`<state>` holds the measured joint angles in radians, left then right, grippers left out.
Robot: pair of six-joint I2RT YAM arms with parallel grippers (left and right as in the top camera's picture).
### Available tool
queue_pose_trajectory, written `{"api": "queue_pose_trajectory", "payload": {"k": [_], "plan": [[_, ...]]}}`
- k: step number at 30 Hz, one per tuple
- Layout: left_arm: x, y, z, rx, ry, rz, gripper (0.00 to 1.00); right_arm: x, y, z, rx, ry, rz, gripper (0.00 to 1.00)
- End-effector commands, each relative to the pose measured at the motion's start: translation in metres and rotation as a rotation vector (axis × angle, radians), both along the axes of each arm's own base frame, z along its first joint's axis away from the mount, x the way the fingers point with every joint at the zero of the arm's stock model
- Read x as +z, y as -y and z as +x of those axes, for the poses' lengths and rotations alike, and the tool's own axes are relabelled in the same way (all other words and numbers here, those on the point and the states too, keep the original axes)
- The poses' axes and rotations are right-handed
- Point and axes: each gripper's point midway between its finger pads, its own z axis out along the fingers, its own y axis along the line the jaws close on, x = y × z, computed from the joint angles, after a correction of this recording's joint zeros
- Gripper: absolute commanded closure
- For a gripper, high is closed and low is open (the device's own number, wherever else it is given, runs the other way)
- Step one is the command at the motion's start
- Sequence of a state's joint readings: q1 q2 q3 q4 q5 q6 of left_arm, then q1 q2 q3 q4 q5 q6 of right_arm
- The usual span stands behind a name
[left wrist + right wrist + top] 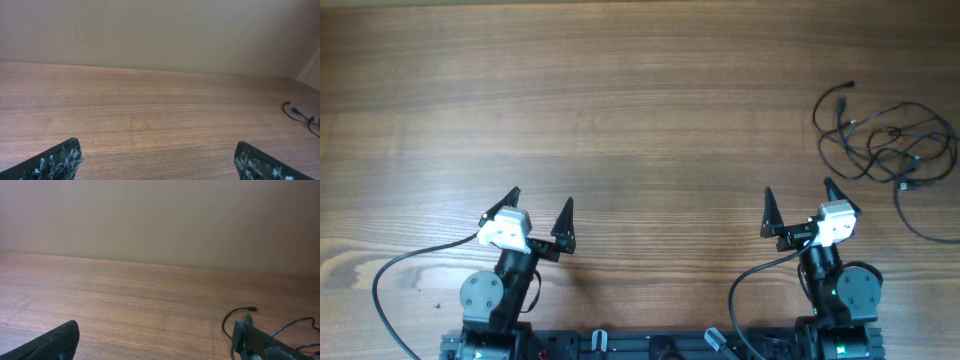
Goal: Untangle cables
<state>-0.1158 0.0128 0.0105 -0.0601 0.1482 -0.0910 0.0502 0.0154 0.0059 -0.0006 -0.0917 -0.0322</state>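
The cables lie as a loose tangle of thin black cords at the far right of the wooden table, one strand trailing toward the right edge. My right gripper stands open near the front edge, below and left of the tangle, holding nothing. In the right wrist view a curled cable end shows beyond the right finger. My left gripper is open at the front left, far from the cords; its view catches only a cable end at the right edge.
The arm bases and their thick black wires sit along the front edge. A plain beige wall rises behind the table's far edge.
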Motion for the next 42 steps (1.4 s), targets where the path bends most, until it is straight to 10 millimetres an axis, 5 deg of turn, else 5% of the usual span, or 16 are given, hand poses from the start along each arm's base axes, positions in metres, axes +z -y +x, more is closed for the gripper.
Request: {"api": "queue_pose_trajectory", "payload": {"k": [1,17,42], "plan": [[-0.001,0.001,-0.001,-0.005,-0.001,-0.007,0.00,0.003,0.004,0.000,-0.019,0.015,-0.017,0.00],[0.002,0.020,-0.007,-0.139,0.068,0.160,0.00,0.003,0.004,0.000,-0.019,0.015,-0.017,0.00],[0.002,0.019,-0.007,-0.135,0.069,0.158,0.00,0.003,0.004,0.000,-0.019,0.015,-0.017,0.00]]}}
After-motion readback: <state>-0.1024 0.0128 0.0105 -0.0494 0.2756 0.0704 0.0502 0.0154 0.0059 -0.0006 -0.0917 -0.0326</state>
